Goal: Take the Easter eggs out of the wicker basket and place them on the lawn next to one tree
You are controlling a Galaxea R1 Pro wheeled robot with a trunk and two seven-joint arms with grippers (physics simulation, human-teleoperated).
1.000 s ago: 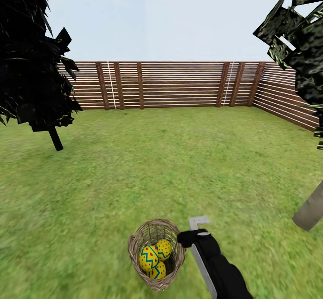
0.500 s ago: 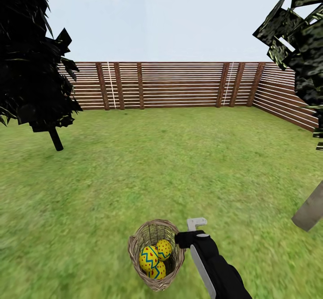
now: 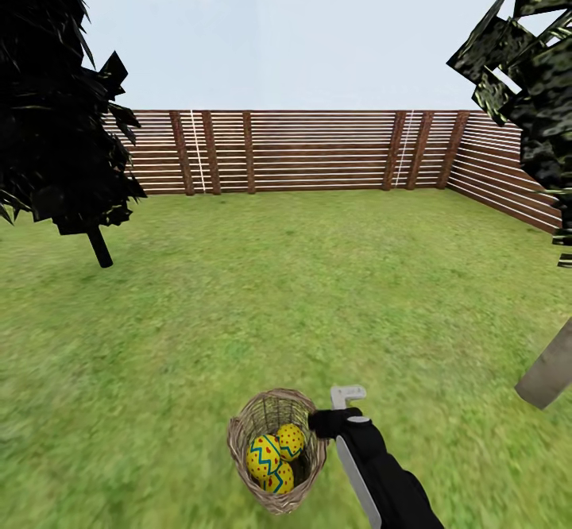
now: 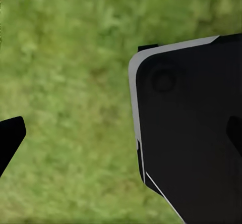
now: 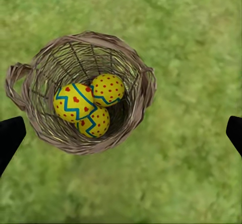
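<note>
I looked out over a wide green lawn (image 3: 318, 291) that filled most of the head view under a pale blue sky. A brown slatted fence (image 3: 318, 152) closed off the far side and ran along the right edge of the garden. At my left stood a tree with near-black leaves and a black trunk (image 3: 98, 247). At my right, dark green speckled leaves hung over a pale grey trunk (image 3: 548, 374) that leaned at the edge of the picture, well apart from the basket.

My right arm (image 3: 381, 473) reached forward from the bottom of the head view, black with a grey stripe. My right hand (image 3: 347, 395) hung just beside the right side of the basket's rim. In the right wrist view its two black fingertips (image 5: 10, 135) showed at opposite edges of the picture, spread wide, with nothing between them but grass and basket: the hand was released.

The wicker basket (image 3: 238, 442) stood on the grass near me, upright, its braided rim (image 5: 143, 90) round and whole. All three yellow eggs (image 5: 75, 103) lay together at its bottom, touching one another, each with a blue zigzag band and red marks.

In the left wrist view a black robot part with a grey edge (image 4: 191, 133) hung over blurred grass. Two dark fingertips (image 4: 10, 135) showed there, spread wide at opposite edges; my left hand was released.
</note>
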